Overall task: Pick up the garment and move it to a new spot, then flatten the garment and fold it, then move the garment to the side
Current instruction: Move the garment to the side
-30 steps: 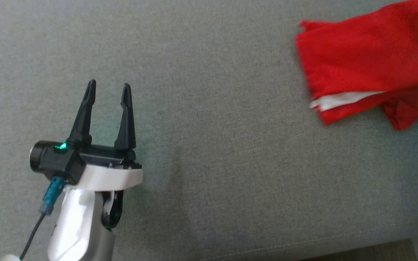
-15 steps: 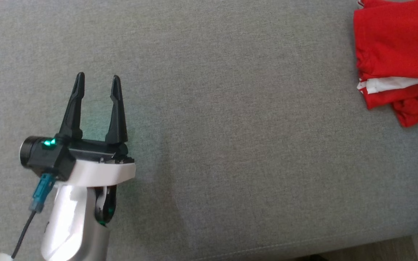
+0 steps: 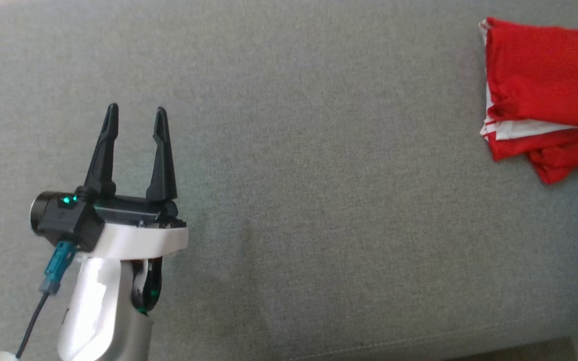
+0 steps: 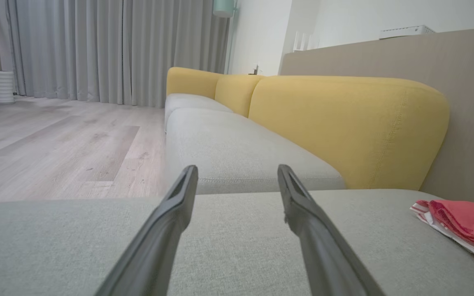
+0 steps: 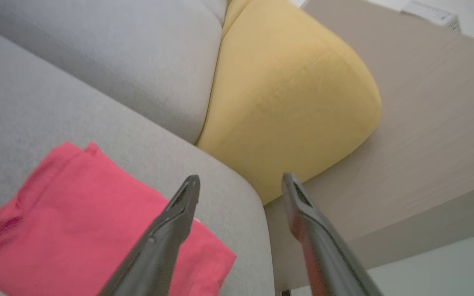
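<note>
Here we see the garment (image 3: pixel 545 85) lying folded at the right end of the sofa (image 3: pixel 289 200) (apparently the last step done); the left end effector (image 3: pixel 136 108) and right end effector (image 5: pixel 241 178) both stand spread and empty; little seems left.

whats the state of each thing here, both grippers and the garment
left gripper, open, empty, over bare seat cushion
right gripper, open, nothing between its fingers, by the garment's edge
garment, folded in layers, lying on the cushion near its right end, not gripped, lower edge a bit rumpled
</note>
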